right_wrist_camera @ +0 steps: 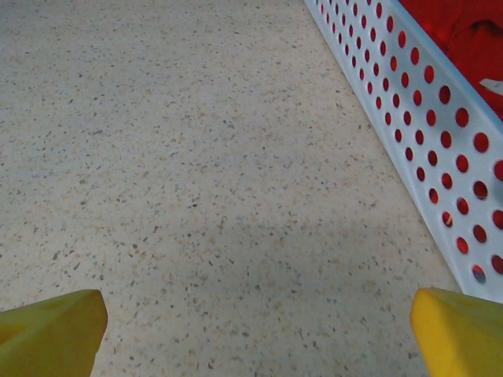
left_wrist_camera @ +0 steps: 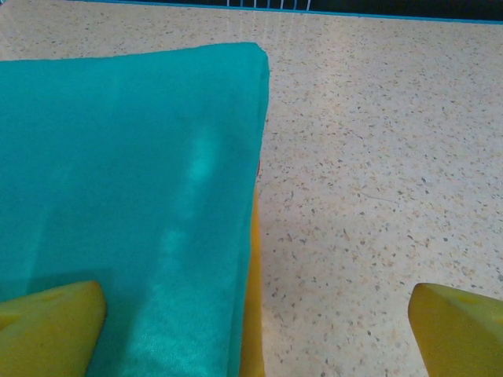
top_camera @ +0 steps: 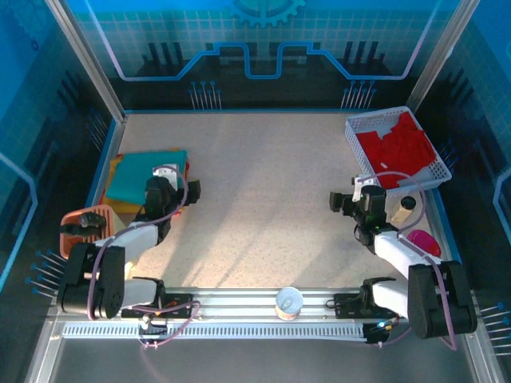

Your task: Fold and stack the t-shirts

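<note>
1. Table (top_camera: 263, 199): speckled beige top, bare across the middle.
2. Basket (top_camera: 357, 152): white and perforated, at 2 o'clock on the table. Its wall runs along the right edge of the right wrist view.
3. Red t-shirt (top_camera: 399, 148): rumpled and unfolded inside the basket.
4. Teal t-shirt (top_camera: 148, 175): folded into a flat rectangle at 9 o'clock. It lies on the mustard t-shirt (left_wrist_camera: 253, 314), of which only a narrow edge shows.
5. Left gripper (top_camera: 168, 182): at the teal t-shirt's 5 o'clock corner. Its fingers are spread wide and hold nothing. One fingertip (left_wrist_camera: 47, 330) is above the cloth, the other above bare table.
6. Right gripper (top_camera: 355, 195): low over bare table, just off the basket's front-left corner. Its fingers are spread and empty.
7. Cup (top_camera: 288, 303): on the front rail at 6 o'clock.

Handling note (judgement): at least three shirts appear stacked, and the red one looks to be next.
- The right gripper should rise above the basket wall before reaching in.
- It should pinch a single layer near a hem or the collar, not a bunch.
- It should lift straight up so the light basket is not dragged.
- The cloth should be laid out on the bare middle, where both arms can reach it.
- The left gripper should back off upward so it does not snag the teal edge and skew the stack.
</note>
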